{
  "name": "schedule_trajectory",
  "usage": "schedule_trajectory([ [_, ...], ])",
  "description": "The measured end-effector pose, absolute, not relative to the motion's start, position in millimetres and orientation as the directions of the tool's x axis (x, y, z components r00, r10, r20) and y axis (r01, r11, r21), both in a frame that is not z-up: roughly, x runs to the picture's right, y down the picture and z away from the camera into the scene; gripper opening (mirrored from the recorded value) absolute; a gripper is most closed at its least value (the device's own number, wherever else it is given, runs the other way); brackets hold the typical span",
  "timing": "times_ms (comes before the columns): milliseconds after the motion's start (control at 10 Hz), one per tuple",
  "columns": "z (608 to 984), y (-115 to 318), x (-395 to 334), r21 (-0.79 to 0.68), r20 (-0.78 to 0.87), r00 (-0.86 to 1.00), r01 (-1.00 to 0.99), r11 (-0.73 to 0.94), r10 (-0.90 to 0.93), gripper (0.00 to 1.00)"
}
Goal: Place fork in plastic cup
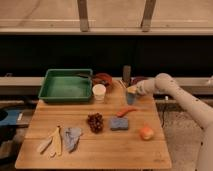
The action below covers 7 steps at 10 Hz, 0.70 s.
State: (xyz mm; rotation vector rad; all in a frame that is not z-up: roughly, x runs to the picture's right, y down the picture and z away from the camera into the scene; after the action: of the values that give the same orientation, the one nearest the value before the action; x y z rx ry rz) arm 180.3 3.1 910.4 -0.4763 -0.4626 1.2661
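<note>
The plastic cup (131,99) is a small blue-grey tumbler standing upright near the table's back right. My gripper (133,90) is right above it, at its rim, on the white arm that comes in from the right. I cannot make out the fork anywhere. Only a small pale patch shows at the gripper, and I cannot tell what it is. A yellow banana peel lies at the front left.
A green tray (65,86) is at the back left, with a white cup (99,92) beside it. A dark cylinder (126,75) and a red bowl (103,79) stand behind. Grapes (95,122), a blue sponge (119,124), an orange fruit (146,132) and a blue-grey cloth (73,137) lie nearer the front.
</note>
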Motion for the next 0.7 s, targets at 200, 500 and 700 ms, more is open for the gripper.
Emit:
schedule_trajectory([
  [200, 910, 3, 182, -0.575, 0.067, 0.234, -0.785, 0.229, 0.97, 0.66],
  [500, 897, -16, 179, -0.558, 0.116, 0.257, -0.783, 0.277, 0.959, 0.66],
  [700, 876, -42, 172, -0.541, 0.176, 0.274, -0.776, 0.325, 0.946, 0.66],
])
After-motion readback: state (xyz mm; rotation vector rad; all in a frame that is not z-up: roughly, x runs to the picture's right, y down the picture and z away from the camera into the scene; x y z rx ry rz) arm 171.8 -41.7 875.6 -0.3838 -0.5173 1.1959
